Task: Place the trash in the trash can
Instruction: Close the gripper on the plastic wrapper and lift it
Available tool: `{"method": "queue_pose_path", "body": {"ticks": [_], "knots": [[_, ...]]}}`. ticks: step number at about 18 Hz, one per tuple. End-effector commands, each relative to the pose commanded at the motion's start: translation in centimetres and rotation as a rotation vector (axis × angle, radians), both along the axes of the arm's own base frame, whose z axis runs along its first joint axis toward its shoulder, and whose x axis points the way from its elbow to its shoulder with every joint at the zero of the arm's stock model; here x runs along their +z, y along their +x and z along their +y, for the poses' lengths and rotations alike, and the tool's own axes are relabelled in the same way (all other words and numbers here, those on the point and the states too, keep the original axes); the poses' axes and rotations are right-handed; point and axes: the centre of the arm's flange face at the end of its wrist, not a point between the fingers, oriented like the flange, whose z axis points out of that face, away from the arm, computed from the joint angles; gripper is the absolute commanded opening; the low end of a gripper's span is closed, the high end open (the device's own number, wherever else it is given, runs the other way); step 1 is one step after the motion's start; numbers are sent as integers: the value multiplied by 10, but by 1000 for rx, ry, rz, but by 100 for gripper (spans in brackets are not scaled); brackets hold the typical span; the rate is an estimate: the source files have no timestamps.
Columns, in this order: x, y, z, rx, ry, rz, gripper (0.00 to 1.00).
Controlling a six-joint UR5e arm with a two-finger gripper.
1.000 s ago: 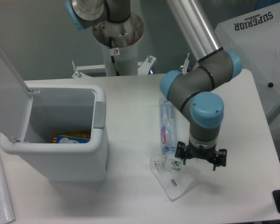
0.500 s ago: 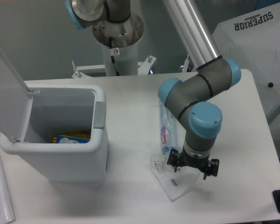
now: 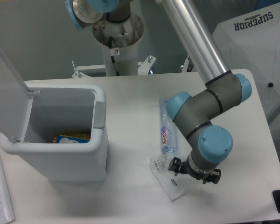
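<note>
Clear pouch [image 3: 170, 179]: flat on the bench [image 3: 130, 112], partly under my gripper [image 3: 194, 172], which has come down and forward over it over the last second.
Jaws: visible below the wrist; they are wide open and empty.
Bottle [image 3: 167, 128]: lying just behind the pouch, untouched.
Trash can [image 3: 60, 140]: well to the left, lid up, some items already inside.
Meaning: I judge a pouch grasp is imminent; nothing lifted yet.
</note>
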Motion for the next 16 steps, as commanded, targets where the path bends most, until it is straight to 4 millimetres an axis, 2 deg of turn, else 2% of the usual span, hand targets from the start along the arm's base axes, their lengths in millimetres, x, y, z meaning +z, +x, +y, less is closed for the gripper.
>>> {"method": "queue_pose_path", "body": {"ticks": [2,3,4,5,6,7,8,12,16], "knots": [[-2,6,6,0,-2,-2,97],[-6,9,9,4,-5,-4,92],[-8,15,15,3,-7,-6,82],[-10,21,19,6,-10,-8,59],[-10,24,20,10,-16,-14,32],[-10,25,20,10,-21,-20,11],[-6,25,20,11,-18,-19,0],[-1,25,21,11,-6,-13,0],[14,24,23,12,24,-4,0]]}}
